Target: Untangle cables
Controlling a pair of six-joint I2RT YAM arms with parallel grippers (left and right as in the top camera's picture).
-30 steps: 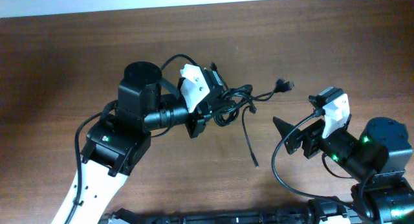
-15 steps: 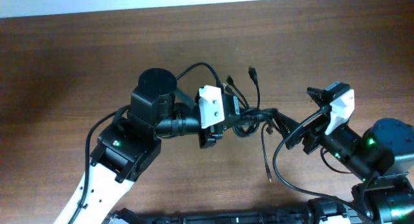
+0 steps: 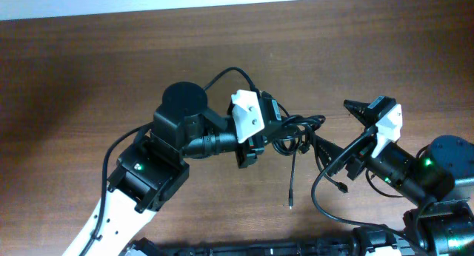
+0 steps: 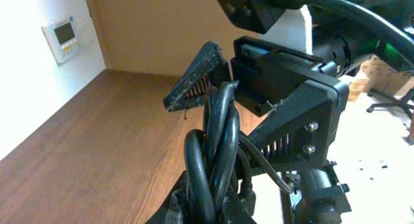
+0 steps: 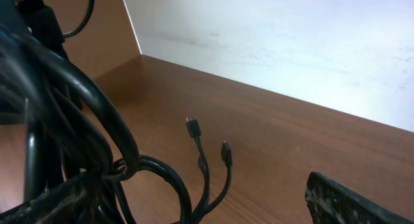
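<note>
The cables [image 3: 295, 132] are a knotted bundle of thin black cords, lifted off the table. My left gripper [image 3: 271, 135] is shut on the bundle's left end. One strand [image 3: 292, 178] hangs down, its tip well above the table. In the left wrist view the cables [image 4: 217, 146] rise straight out of my left gripper [image 4: 217, 201]. My right gripper [image 3: 339, 129] is open, its fingers either side of the bundle's right end. In the right wrist view the cables [image 5: 71, 120] crowd the left finger, loops and plug ends [image 5: 226, 151] lie inside my right gripper [image 5: 200, 208], and the right finger [image 5: 349, 201] stands apart.
The brown wooden table [image 3: 89, 71] runs to a pale edge at the back. Thicker black arm wires loop beside the left arm [image 3: 100, 156] and below the right arm [image 3: 318, 197]. The two arms are close together at centre right.
My left gripper has carried the bundle to the right, up to the right gripper. The right gripper has moved only a little, and its open fingers now straddle the bundle. The hanging strands have swung.
</note>
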